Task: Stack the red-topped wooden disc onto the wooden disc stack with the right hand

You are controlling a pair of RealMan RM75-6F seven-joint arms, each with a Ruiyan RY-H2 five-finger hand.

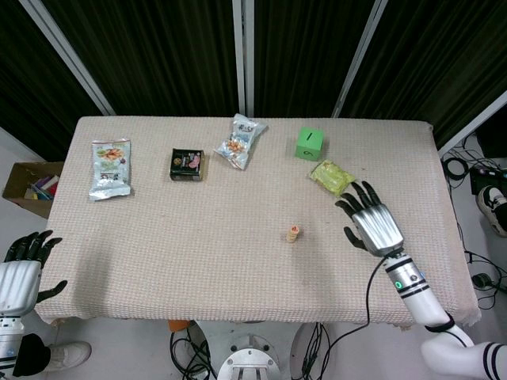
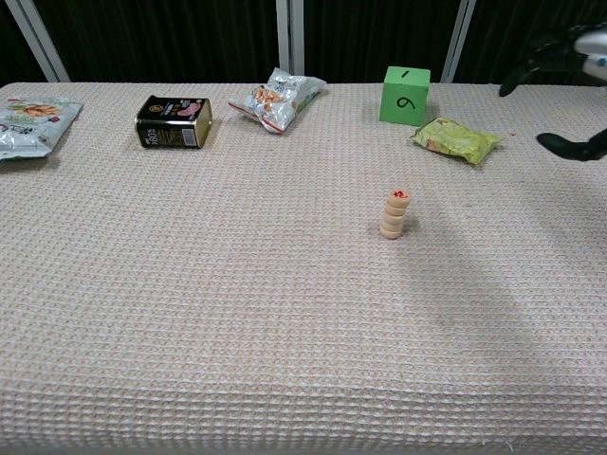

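The red-topped wooden disc sits on top of the wooden disc stack, which stands upright on the cloth; in the head view the stack shows near the table's middle. My right hand is open with fingers spread, well to the right of the stack and apart from it; in the chest view only its dark fingertips show at the far right edge. My left hand hangs open off the table's near left corner.
Along the far side lie a snack bag, a dark tin, a second snack bag, a green cube and a yellow-green packet close to my right hand. A cardboard box sits on the floor at left.
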